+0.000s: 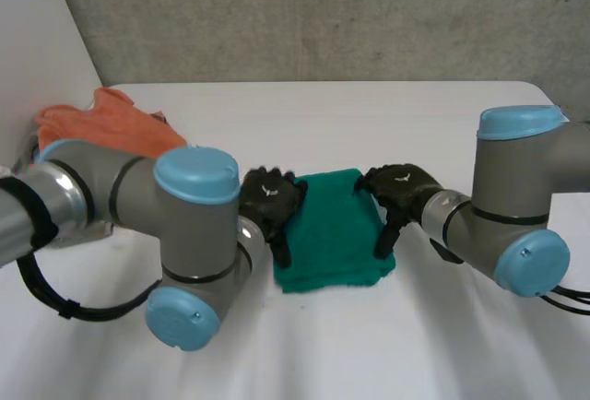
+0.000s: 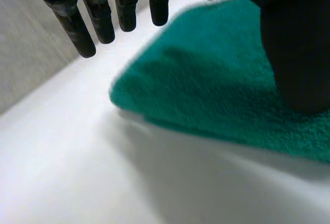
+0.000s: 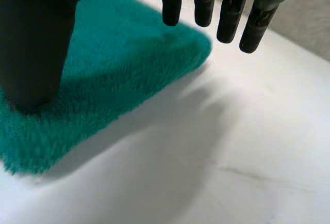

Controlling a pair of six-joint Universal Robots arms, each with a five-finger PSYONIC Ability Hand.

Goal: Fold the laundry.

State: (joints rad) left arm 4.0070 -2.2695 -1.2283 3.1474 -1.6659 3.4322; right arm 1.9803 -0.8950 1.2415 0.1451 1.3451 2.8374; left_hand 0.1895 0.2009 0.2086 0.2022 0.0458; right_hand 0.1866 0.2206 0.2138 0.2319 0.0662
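A folded green towel [image 1: 333,228] lies flat on the white table [image 1: 369,114] between my two hands. My left hand [image 1: 270,199] hovers at the towel's left edge, fingers [image 2: 111,20] straight and spread, holding nothing; its thumb hangs over the green towel [image 2: 216,90]. My right hand [image 1: 398,190] is at the towel's right edge, fingers [image 3: 227,17] also straight and apart from the cloth, thumb above the green towel [image 3: 113,64]. Both hands are open.
A crumpled orange cloth [image 1: 101,122] lies at the table's far left, behind my left arm [image 1: 138,197]. A grey wall [image 1: 323,13] stands beyond the table's back edge. My right arm [image 1: 516,206] is over the table's right side.
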